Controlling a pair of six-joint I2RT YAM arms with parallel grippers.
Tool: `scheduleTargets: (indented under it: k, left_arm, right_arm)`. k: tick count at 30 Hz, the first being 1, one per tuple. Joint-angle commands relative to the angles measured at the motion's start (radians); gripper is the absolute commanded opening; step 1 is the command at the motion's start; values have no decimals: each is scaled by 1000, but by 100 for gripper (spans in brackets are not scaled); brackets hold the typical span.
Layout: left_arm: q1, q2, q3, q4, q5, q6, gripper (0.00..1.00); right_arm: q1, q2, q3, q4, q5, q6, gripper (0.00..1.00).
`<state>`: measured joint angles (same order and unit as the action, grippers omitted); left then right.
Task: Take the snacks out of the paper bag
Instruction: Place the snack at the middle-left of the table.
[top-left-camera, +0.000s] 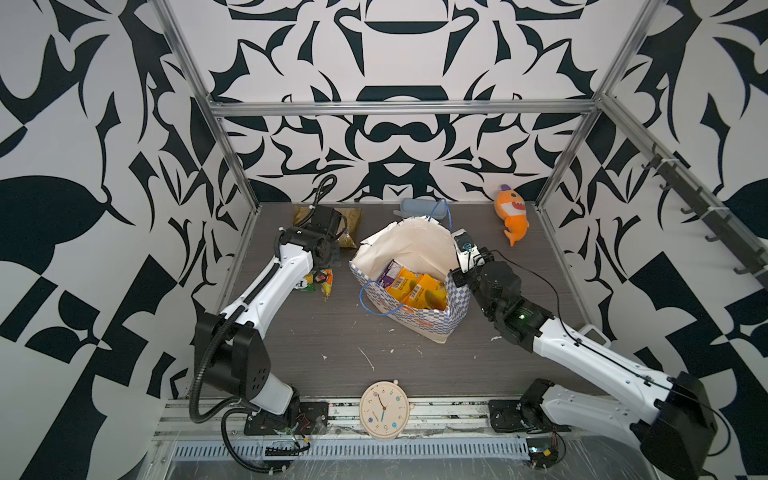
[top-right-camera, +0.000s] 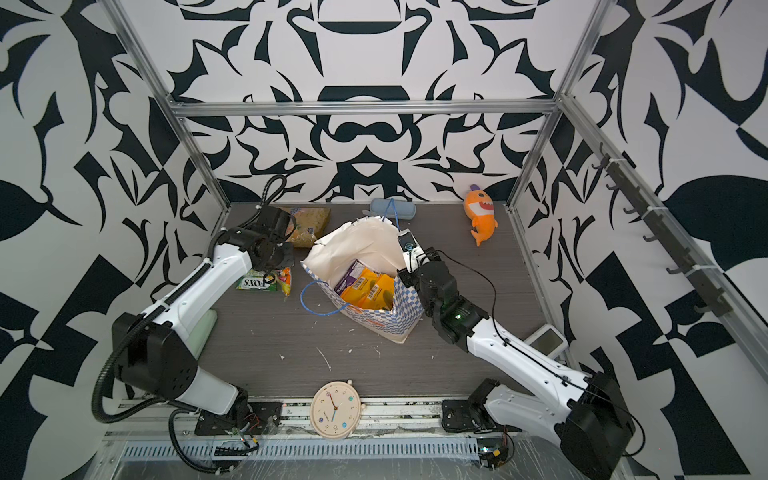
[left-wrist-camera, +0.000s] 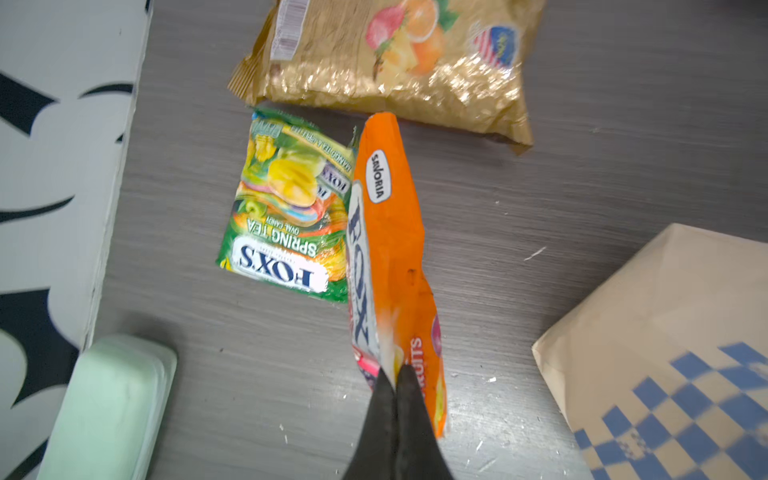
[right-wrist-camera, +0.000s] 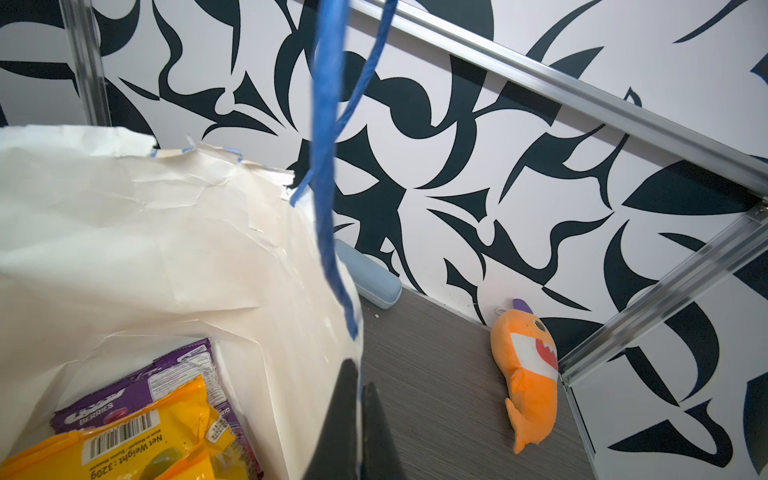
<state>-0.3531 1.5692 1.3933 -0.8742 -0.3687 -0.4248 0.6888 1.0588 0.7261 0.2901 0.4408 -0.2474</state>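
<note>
My left gripper (left-wrist-camera: 395, 372) is shut on one end of a red-orange FOX'S snack packet (left-wrist-camera: 390, 249), which hangs just above the table. A green-yellow FOX'S packet (left-wrist-camera: 286, 216) lies beside it, and a large gold packet (left-wrist-camera: 395, 62) lies farther back. The paper bag (top-left-camera: 453, 309) stands mid-table with its mouth open. Inside it lie a purple packet (right-wrist-camera: 166, 378) and orange-yellow packets (right-wrist-camera: 145, 449). My right gripper (right-wrist-camera: 360, 374) is shut on the bag's right-hand wall, close under the blue cord handle (right-wrist-camera: 326, 166). In both top views the left gripper's fingers are hidden under its wrist.
An orange plush shark (top-left-camera: 511, 216) and a grey-blue pouch (top-left-camera: 419, 206) lie by the back wall. A round clock (top-left-camera: 384, 409) lies at the table's front edge. A mint-green block (left-wrist-camera: 112, 407) sits by the left wall, a small white device (top-right-camera: 548, 340) at the right.
</note>
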Motion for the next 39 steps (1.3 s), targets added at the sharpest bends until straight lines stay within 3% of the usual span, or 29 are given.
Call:
scheduleTargets:
  k: [1, 12, 15, 17, 19, 21, 24, 27, 31, 36, 39]
  left_arm:
    - [1, 48, 58, -107, -27, -79, 0]
    - [-2, 171, 125, -17, 35, -80, 0]
    - [-3, 200, 149, 4, 55, -81, 10]
    - [-3, 214, 167, 9, 60, -83, 26]
    - [-2, 222, 182, 8, 66, -83, 30]
    - [-2, 222, 192, 12, 64, -84, 43]
    - [-2, 201, 188, 30, 64, -85, 42]
    - [-2, 167, 163, 55, 62, -84, 48]
    - [-2, 138, 140, 86, 99, -47, 45]
    - [2, 130, 42, 161, 249, 59, 31]
    - [3, 155, -3, 225, 318, 87, 27]
  right_arm:
    - [-2, -34, 12, 73, 7, 16, 0]
    - [-3, -65, -3, 66, 13, 10, 0]
    - [-3, -66, -3, 64, 13, 7, 0]
    - [-3, -71, -3, 62, 13, 5, 0]
    - [-3, -74, -4, 61, 13, 2, 0]
    - [-3, -75, -4, 58, 12, -1, 0]
    - [-3, -74, -2, 54, 10, -3, 0]
    - [-3, -74, 0, 54, 9, -4, 0]
    - [-3, -70, 6, 54, 9, -7, 0]
    - [-3, -65, 9, 55, 4, -4, 0]
    - [-3, -57, 9, 60, -1, -3, 0]
